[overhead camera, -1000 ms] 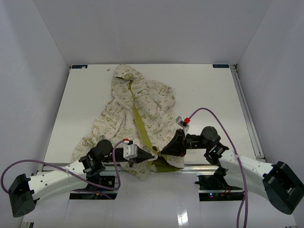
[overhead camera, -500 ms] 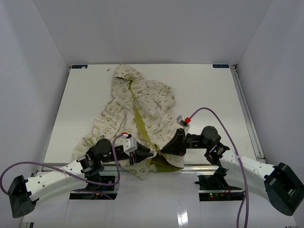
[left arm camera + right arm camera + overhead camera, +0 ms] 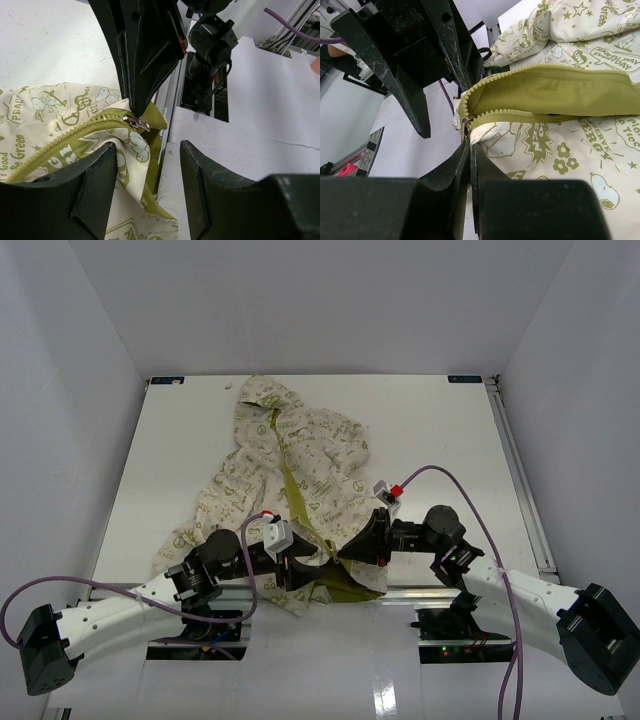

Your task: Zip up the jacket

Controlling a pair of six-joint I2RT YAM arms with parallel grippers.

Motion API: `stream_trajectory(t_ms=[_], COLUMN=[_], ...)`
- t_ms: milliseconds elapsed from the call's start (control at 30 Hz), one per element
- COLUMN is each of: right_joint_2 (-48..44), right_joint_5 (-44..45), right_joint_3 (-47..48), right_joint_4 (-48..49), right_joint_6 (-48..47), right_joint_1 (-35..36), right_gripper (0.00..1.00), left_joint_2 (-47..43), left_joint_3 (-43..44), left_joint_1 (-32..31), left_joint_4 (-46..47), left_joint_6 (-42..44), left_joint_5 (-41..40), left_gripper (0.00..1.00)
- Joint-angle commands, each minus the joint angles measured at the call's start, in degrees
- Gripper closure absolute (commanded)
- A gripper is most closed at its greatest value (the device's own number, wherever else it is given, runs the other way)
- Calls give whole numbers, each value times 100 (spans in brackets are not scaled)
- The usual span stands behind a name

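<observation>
The white tabletop [image 3: 430,430] carries the jacket [image 3: 255,475], which lies left of centre with its hood [image 3: 262,400] toward the far edge. Its hem [image 3: 300,600] spills over the near edge between the two arms. The front lies open along most of its length, showing a strip of olive lining [image 3: 292,495] from collar to hem, and a larger olive flap is turned out at the bottom right. The left arm [image 3: 120,610] reaches in low from the near left corner, and the right arm [image 3: 500,585] comes in low from the near right. Both arms meet at the bottom of the front opening. The left tool [image 3: 298,562] sits just left of that spot with its jaws spread wide and nothing between them. In its wrist view its fingers [image 3: 95,185] frame printed fabric and the near edge of the tabletop. The right tool [image 3: 342,552] points at the hem from the right, its jaws pressed nearly together with only a thin slit between them. The tips seem to pinch the jacket edge just below the zipper's bottom end, though the contact is partly hidden behind the fingers [image 3: 455,180]. The olive zipper [image 3: 65,135] curves up from the left across the cream fabric. Its small metal slider [image 3: 136,121] sits at the low end, touching or just beside the right tool's tip.
</observation>
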Motion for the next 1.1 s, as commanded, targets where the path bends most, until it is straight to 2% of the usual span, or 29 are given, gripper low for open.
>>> stream_trajectory(t_ms=[0,233,300,367,467,733,1067], right_joint_2=[-104,-83,-121,-159,-201,-166,-140], right_joint_5=[82,57,56,64,67,65,49], right_joint_3=[48,-3,-19,-31,-51,-68,-42], right_joint_4=[357,478,482,480,478,514,558], right_joint_6=[63,123,123,130,133,142,132], right_joint_1=[-25,-28,-28,-33,-33,-33,-25], right_gripper=[92,92,92,92,92,92,92], left_joint_2=[45,674,754,801,785,639,880], left_joint_3=[314,525,557,581,582,506,743], left_joint_1=[-24,-24,-24,-24,-24,-24,-24], left_joint_4=[0,-13,21,45,50,154,-191], left_joint_6=[-237,-344,-323,-294,-282,-220,-56], left_joint_5=[-210,-456,-494,-487,-466,-353,-8], left_gripper=[37,39,43,51,71,99,100])
